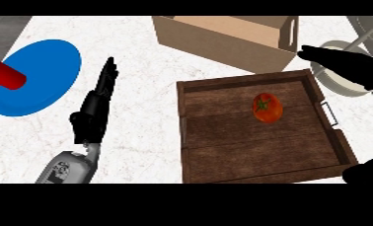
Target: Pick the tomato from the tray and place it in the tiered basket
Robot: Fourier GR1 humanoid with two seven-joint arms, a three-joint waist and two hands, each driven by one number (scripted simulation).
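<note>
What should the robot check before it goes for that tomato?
1. Tomato lies in the tray: ok.
2. Nothing covers or touches the tomato: ok.
3. Right hand is open and holds nothing: ok.
4. Right hand is above the tomato: not ok, it is past the tray's far right corner.
5. Left hand is out of the way, left of the tray: ok.
6. Tiered basket has room: cannot tell, the right hand hides much of it.

The tomato (267,108) is red, the tray (247,146) dark brown.
</note>
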